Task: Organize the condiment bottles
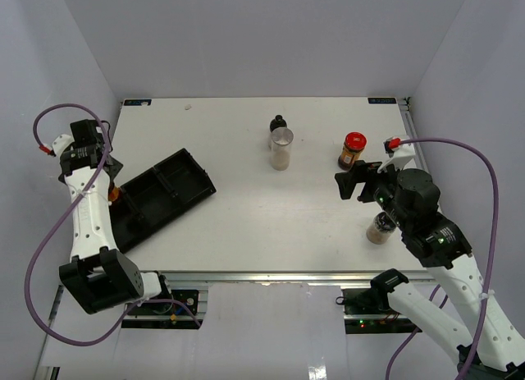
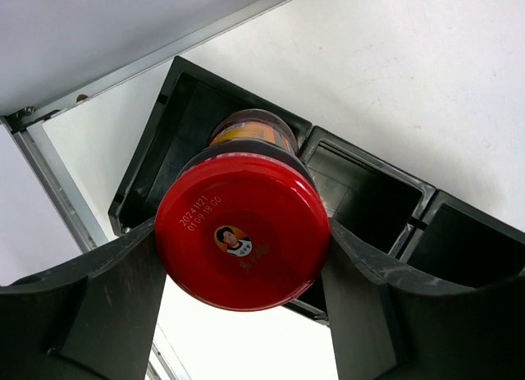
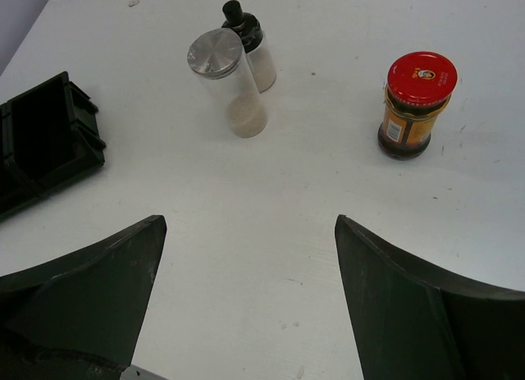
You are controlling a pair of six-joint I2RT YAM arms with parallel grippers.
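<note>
The left arm (image 1: 86, 224) stretches away from its base, the left gripper (image 2: 243, 261) turned downward, fingers clamped on a red-capped jar (image 2: 238, 208); the right arm (image 1: 443, 240) bends inward, the right gripper (image 3: 246, 224) spread wide, holding nothing.

The table (image 1: 246, 224) lies open across its middle, right of the black tray (image 1: 194, 176). Far middle, the silver-capped jar (image 1: 281, 148) and black-capped jar (image 1: 278, 124) stand too close for a finger between; the red-capped jar (image 1: 353, 150) stands apart, far right.
</note>
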